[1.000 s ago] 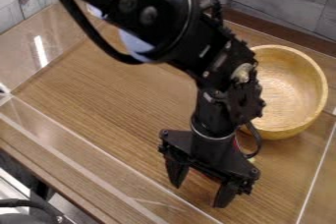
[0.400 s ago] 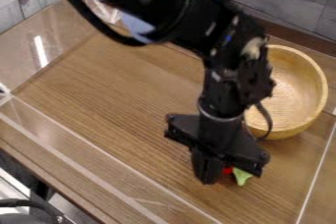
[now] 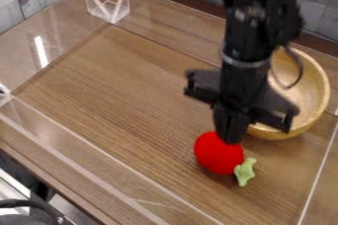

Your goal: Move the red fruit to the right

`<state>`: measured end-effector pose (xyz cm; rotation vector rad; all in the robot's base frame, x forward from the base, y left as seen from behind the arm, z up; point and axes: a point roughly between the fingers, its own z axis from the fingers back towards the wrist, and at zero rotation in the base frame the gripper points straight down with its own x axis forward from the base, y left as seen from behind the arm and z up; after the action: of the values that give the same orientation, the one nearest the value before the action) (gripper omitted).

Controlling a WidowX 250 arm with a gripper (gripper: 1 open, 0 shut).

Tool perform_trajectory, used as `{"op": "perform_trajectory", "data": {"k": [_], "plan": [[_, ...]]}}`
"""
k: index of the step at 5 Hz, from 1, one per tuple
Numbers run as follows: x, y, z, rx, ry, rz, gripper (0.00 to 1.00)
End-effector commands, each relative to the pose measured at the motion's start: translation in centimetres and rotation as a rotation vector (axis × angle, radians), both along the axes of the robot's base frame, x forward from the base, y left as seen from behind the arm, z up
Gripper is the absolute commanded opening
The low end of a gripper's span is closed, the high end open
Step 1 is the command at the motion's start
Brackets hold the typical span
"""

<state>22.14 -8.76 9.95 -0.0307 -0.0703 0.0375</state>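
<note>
Red fruit (image 3: 220, 152), round and bright, with green leafy stem at lower right, at the tip of the tool (image 3: 234, 134); low in the single camera view, on the wooden counter (image 3: 113, 96), toward its near right part; just in front of the light wooden bowl (image 3: 306, 93) and apart from it. Tool black, pointing straight down, fingers pressed together into one narrow column and just touching the fruit at its top, holding nothing; the fruit rests on the counter. Short black crossbar above the fingers, spread level to either side; dark wrist and forearm rising steeply from it to the top edge of the picture, crossing in front of the bowl's left rim; black cable looping down the wrist's right side. Bowl seated at the right edge of the counter, behind the tool. Clear plastic walls (image 3: 46, 46) around the counter on the left, near and far sides; small clear bracket (image 3: 109, 5) standing at the far corner, well apart from the arm.
</note>
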Motion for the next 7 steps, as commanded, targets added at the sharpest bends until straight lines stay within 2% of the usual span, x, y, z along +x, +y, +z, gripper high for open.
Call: {"op": "perform_trajectory", "data": {"k": [1,2,3,7], "plan": [[1.6,-0.7,3.2,-0.027,-0.077,-0.007,0.0],[1.2,-1.0,2.0,-0.019,-0.063,0.008,1.0],[0.8,-1.1,1.0,-0.01,-0.046,0.006,0.0],[1.1,-1.1,1.0,0.008,-0.04,0.007,0.0]]}}
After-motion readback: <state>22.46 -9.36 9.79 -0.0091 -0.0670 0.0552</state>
